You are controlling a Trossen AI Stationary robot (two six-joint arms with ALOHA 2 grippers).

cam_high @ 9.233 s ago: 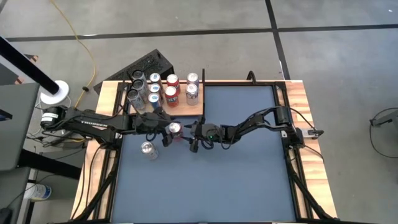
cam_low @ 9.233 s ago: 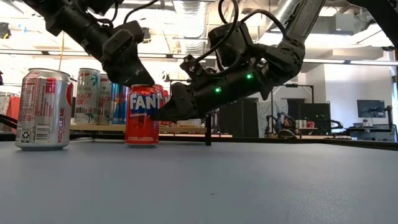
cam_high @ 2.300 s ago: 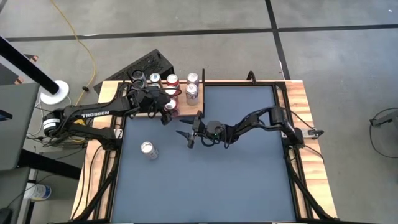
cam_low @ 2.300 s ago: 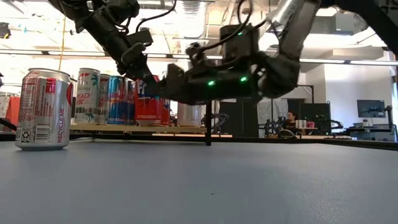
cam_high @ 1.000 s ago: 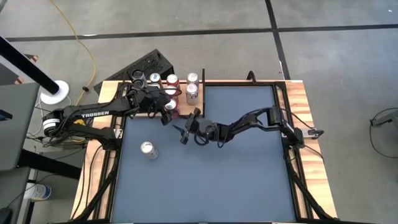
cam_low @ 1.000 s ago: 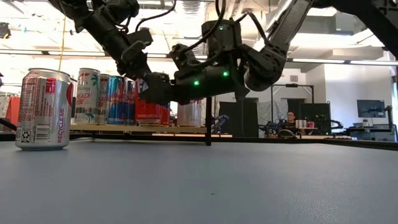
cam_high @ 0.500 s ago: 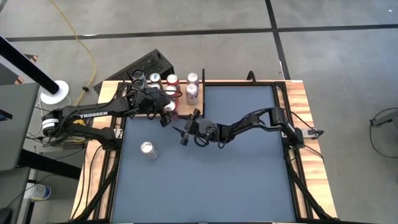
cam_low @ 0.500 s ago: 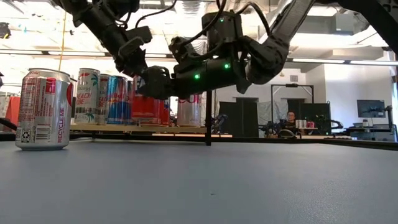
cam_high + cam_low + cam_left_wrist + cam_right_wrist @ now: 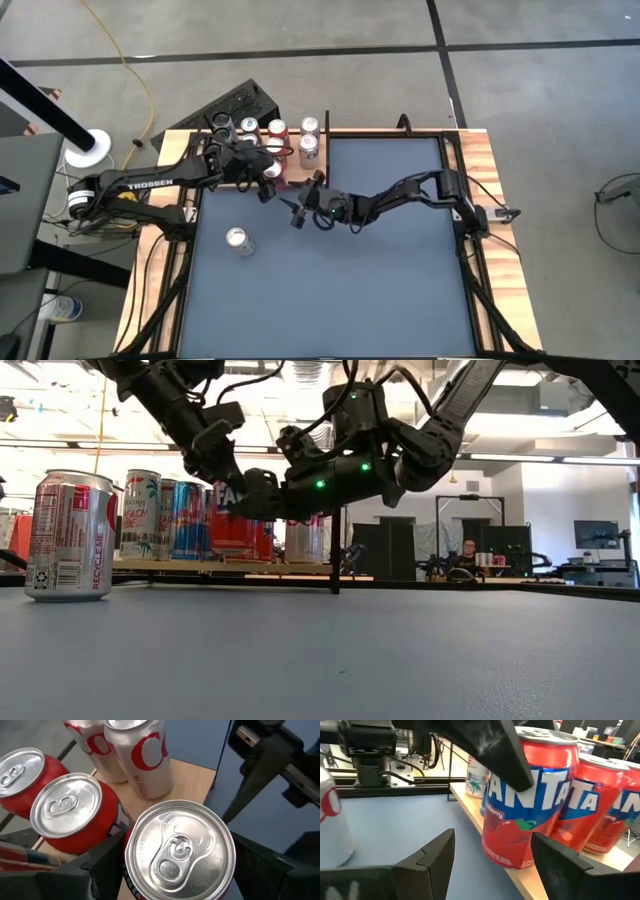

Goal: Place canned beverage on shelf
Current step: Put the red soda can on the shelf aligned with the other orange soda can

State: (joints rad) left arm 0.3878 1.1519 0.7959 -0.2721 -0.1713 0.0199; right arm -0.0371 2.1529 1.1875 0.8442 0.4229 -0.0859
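Placement of red Fanta can on shelf

Left tool (image 9: 175,870) grips the red Fanta can (image 9: 179,851) at the shelf's (image 9: 192,777) front edge, beside another red can (image 9: 75,815). Whether its base rests on the board I cannot tell. Right tool (image 9: 485,855) hovers just beside, fingers spread, empty. Advice: lower until base sits flat, clear of neighbours, then release straight back. A silver can (image 9: 237,240) waits on the desk (image 9: 380,290).

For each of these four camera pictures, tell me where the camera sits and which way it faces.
High: overhead, straight down on blue table, both arms.
Low: tabletop height, looking across at the silver-red can; both arms overhead.
Left wrist: above the red Fanta can held by the left gripper.
Right wrist: level with the wood-grain shelf; open right gripper.
Shared: both wrist views show that Fanta can.
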